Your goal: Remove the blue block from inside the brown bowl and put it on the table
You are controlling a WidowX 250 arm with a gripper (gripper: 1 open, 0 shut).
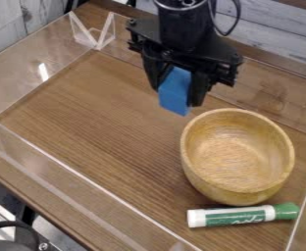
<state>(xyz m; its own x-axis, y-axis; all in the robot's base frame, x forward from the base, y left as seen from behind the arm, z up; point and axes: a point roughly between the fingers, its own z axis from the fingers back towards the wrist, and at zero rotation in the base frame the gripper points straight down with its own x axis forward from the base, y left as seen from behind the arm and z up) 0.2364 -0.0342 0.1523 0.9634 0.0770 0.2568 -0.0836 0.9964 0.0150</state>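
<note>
My gripper (178,90) hangs over the table (90,118), up and to the left of the brown bowl (237,155), and is shut on the blue block (177,91). The block sticks down between the black fingers and is held upright in the air, clear of the tabletop. The round wooden bowl rests on the table at the right, and its inside looks bare.
A green-and-white marker (243,215) lies near the front edge, just below the bowl. Low clear plastic walls (38,74) border the table on the left, back and front. The arm's black body rises at the top centre.
</note>
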